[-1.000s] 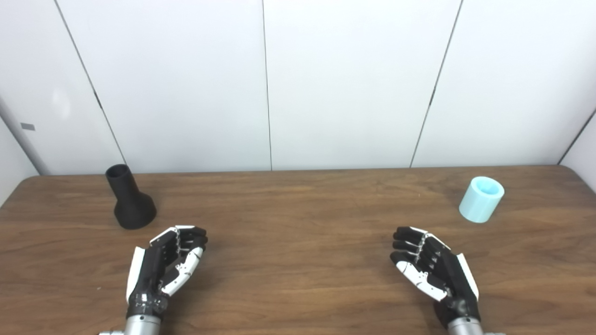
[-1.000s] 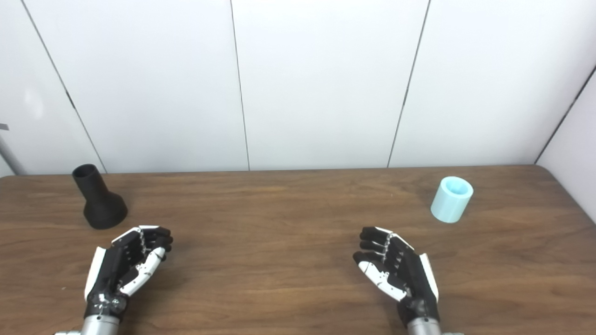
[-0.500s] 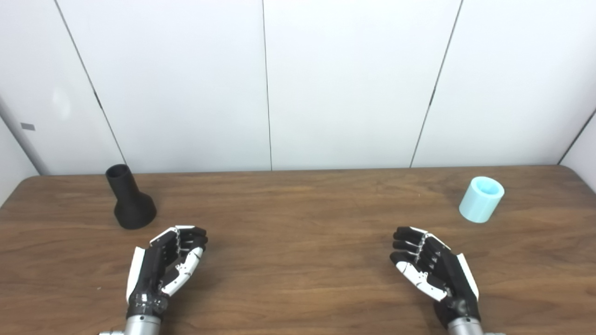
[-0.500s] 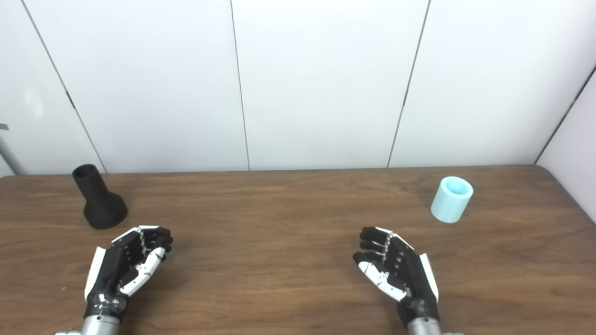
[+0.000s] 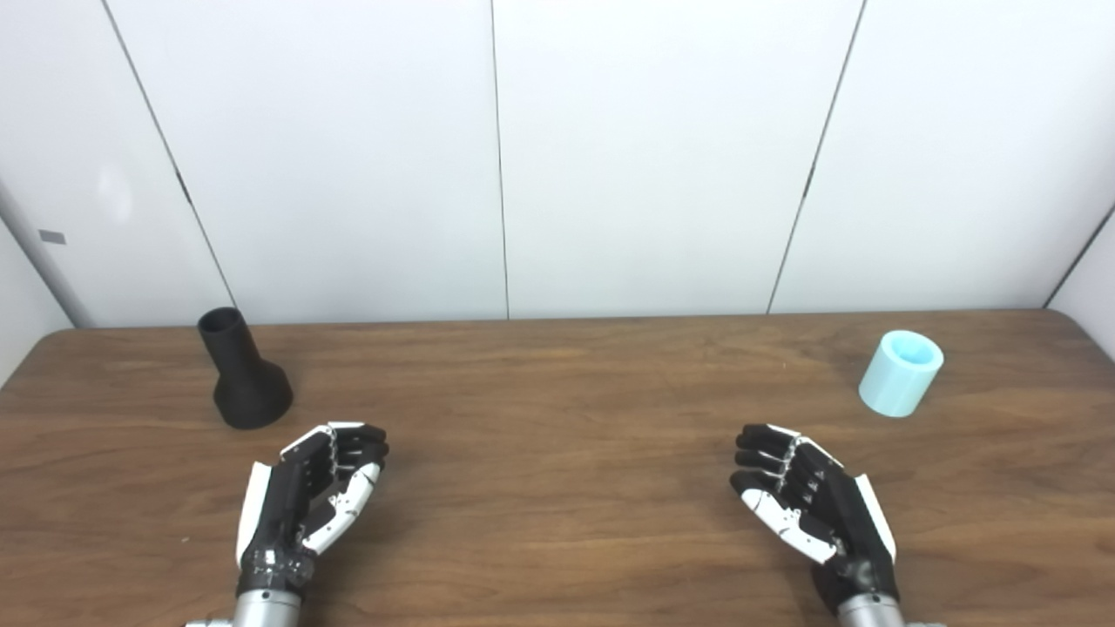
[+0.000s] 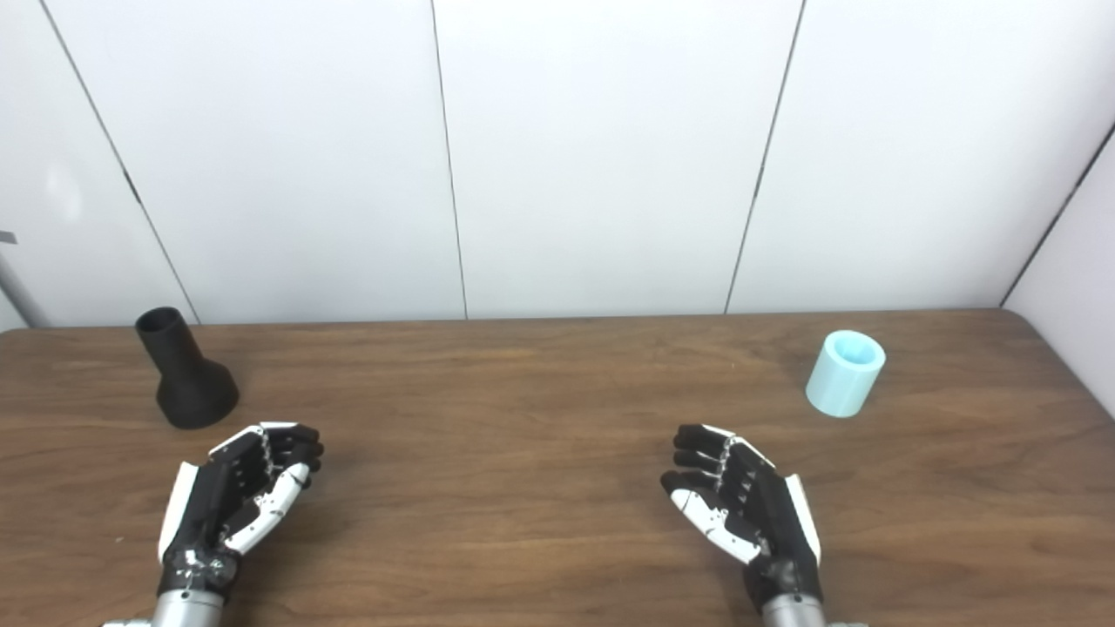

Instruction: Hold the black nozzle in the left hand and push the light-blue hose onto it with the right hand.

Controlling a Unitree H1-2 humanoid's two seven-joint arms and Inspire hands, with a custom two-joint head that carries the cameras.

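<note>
- Nothing has shifted since a moment ago.
- Left hand [image 5: 307, 501] and right hand [image 5: 810, 505] stay empty, fingers loosely apart.
- Black nozzle [image 5: 243, 373] and light-blue hose [image 5: 900, 374] stand untouched on the table [image 5: 557, 488].

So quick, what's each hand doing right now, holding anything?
Left hand: open, holding nothing, near the black nozzle.
Right hand: open, holding nothing, short of the light-blue hose.

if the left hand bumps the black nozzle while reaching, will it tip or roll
The nozzle stands on its wide flared base with the narrow neck up, so a low nudge would probably slide it rather than tip it. A push high on the neck looks likelier to topple it. Once down, its tapered shape would probably roll in a curve on the table.
</note>
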